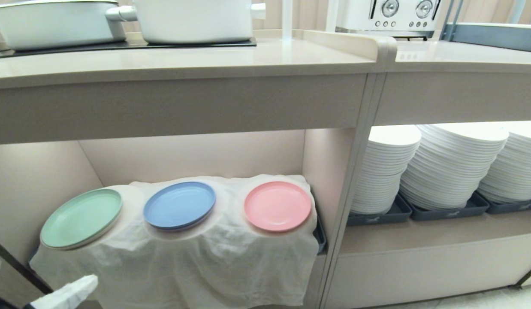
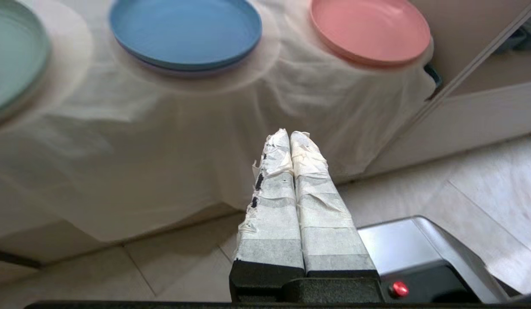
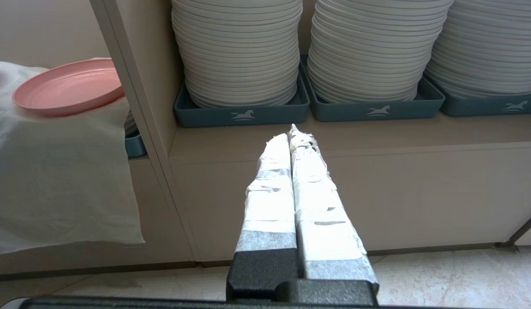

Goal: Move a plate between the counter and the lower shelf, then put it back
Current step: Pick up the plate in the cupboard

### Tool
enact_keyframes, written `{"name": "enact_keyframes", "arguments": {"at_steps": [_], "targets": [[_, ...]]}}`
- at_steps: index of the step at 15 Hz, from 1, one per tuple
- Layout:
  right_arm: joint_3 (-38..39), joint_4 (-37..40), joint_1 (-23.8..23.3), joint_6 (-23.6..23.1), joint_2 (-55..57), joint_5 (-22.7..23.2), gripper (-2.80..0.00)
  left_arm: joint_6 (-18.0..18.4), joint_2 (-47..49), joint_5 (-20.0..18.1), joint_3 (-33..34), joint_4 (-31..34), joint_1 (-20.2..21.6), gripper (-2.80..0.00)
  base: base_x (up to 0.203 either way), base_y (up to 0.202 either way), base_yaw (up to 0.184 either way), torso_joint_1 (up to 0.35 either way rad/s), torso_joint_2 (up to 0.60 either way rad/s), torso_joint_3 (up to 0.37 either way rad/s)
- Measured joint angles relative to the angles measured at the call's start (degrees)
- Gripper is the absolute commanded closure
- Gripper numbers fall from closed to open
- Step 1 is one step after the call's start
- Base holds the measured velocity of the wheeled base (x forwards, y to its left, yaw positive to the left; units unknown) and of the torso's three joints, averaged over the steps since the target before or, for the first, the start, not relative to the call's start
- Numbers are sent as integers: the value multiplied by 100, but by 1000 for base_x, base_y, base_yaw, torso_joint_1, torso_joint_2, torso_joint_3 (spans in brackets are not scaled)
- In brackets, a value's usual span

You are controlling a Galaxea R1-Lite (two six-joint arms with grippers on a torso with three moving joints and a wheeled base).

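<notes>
The pink plate (image 1: pixel 277 205) (image 2: pixel 370 29) (image 3: pixel 68 87) rests on the right-hand mound of the cloth-draped lower shelf (image 1: pixel 214 253). The beige counter (image 1: pixel 179 60) runs above the recess. My left gripper (image 1: pixel 83 286) (image 2: pixel 290 136) is shut and empty, low at the bottom left in front of the hanging cloth, well short of the plate. My right gripper (image 3: pixel 290 134) is shut and empty too, held low before the neighbouring recess with the white plate stacks; it is outside the head view.
A blue plate (image 1: pixel 179 204) and a mint-green plate (image 1: pixel 81 218) sit on the other mounds. White pans (image 1: pixel 192 19) stand on the black hob. Stacked white plates in grey trays (image 1: pixel 452 167) fill the right recess, a toaster (image 1: pixel 387 15) above. A post (image 1: pixel 349 193) divides the recesses.
</notes>
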Motion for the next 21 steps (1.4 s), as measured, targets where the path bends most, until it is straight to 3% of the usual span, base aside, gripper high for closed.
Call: {"name": "enact_keyframes", "arguments": {"at_steps": [4, 9, 21], "targets": [[0, -3, 0, 1, 0, 0, 0, 457, -1797, 190, 379, 562, 440, 0, 0, 0, 0, 0, 0, 0], [0, -3, -5, 3, 0, 0, 0, 776, -3558, 1171, 462, 1744, 385, 0, 0, 0, 0, 0, 0, 0], [0, -3, -2, 0, 0, -1, 0, 602, -4076, 1385, 569, 1679, 361, 0, 0, 0, 0, 0, 0, 0]]}}
